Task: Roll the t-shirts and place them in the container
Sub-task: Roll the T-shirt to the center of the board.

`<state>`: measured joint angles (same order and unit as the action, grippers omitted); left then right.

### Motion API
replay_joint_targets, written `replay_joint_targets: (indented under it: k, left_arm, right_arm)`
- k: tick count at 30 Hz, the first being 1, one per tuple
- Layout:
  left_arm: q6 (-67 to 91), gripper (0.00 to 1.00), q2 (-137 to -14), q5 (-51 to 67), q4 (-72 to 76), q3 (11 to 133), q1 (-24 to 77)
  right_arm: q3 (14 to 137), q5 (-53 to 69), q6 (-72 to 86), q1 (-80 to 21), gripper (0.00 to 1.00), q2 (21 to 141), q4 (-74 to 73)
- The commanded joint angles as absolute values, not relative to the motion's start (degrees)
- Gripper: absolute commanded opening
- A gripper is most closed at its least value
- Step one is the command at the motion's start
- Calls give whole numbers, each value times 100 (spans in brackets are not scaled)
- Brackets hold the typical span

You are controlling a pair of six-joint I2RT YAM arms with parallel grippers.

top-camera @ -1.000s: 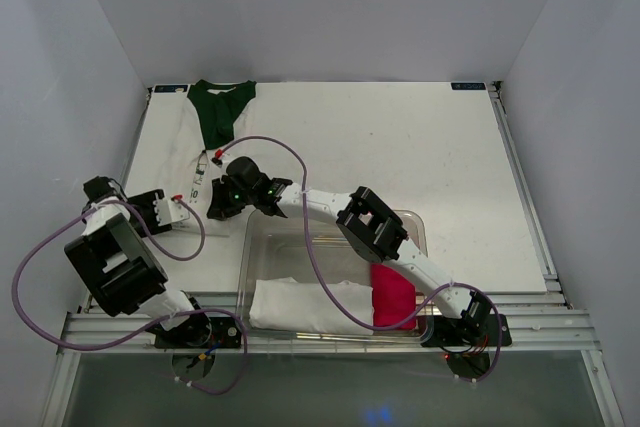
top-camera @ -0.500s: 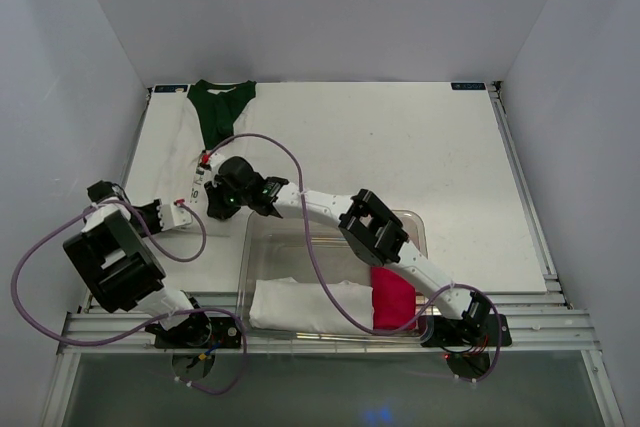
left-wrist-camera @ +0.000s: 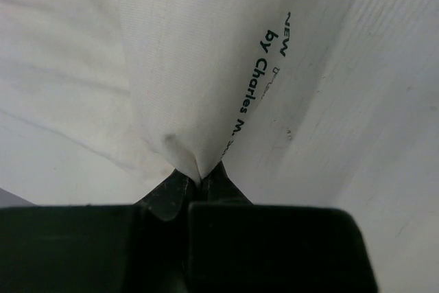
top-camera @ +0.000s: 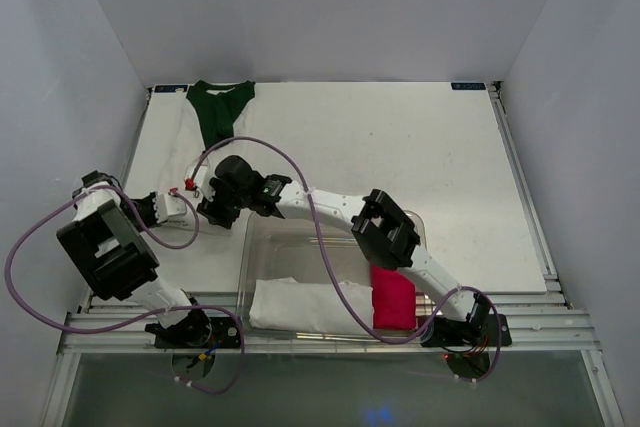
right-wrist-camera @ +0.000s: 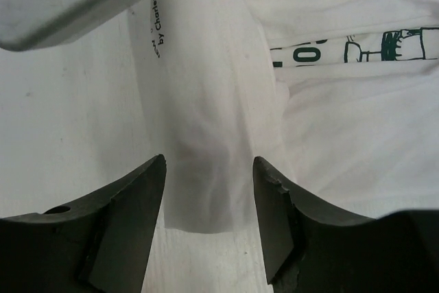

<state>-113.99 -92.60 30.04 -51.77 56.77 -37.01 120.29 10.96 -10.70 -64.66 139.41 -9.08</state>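
A white t-shirt [left-wrist-camera: 199,60] with small dark lettering lies spread on the white table at the left. My left gripper [left-wrist-camera: 201,173] is shut on a pinched fold of it, and the cloth rises from the jaws in a ridge. Just to the right, my right gripper [right-wrist-camera: 209,190] stands open over a narrow flap of the same white t-shirt [right-wrist-camera: 206,121], a finger on each side and nothing gripped. In the top view the two grippers, left [top-camera: 186,203] and right [top-camera: 212,209], sit close together. The t-shirt's dark green collar and sleeves lie at the far left corner.
A clear plastic bin [top-camera: 420,232] stands at the near middle, holding a white rolled cloth [top-camera: 300,305] and a bright pink bundle [top-camera: 393,297]. The right arm reaches across above the bin. Grey walls close in the table on three sides.
My left gripper has shut on the white t-shirt's fold. My right gripper has opened and let go of the cloth. Both have shifted a little.
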Motion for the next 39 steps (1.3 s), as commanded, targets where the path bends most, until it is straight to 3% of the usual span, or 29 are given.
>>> replay_joint_targets:
  k: [1, 6, 14, 28, 34, 37, 39]
  left_arm:
    - [-12709, 0, -9246, 3199, -5687, 5818, -3709]
    - [-12709, 0, -9193, 3261, -5713, 5810, -3718]
    - [-12753, 0, -9202, 3129, -5722, 5757, -3718]
    - [-12647, 0, -9316, 3182, -5704, 5871, -3700]
    - [-12639, 0, -9308, 3182, -5704, 5880, -3700]
    - [-12665, 0, -9290, 3182, -5704, 5862, -3700]
    - [-12683, 0, -9281, 3164, -5713, 5862, -3700]
  right_arm:
    - [12042, 1223, -2004, -6592, 60, 13816, -1195]
    - [12076, -346, -2127, -6917, 74, 14027, -1117]
    - [12270, -721, -2302, -6952, 74, 14274, -1142]
    - [11777, 1212, -2944, -6961, 74, 14010, -1889]
    - [11654, 765, -2839, -6961, 74, 14089, -1793]
    - [11637, 379, -2786, -6943, 70, 14159, -1644]
    - [11689, 282, -2707, -6926, 57, 14194, -1582]
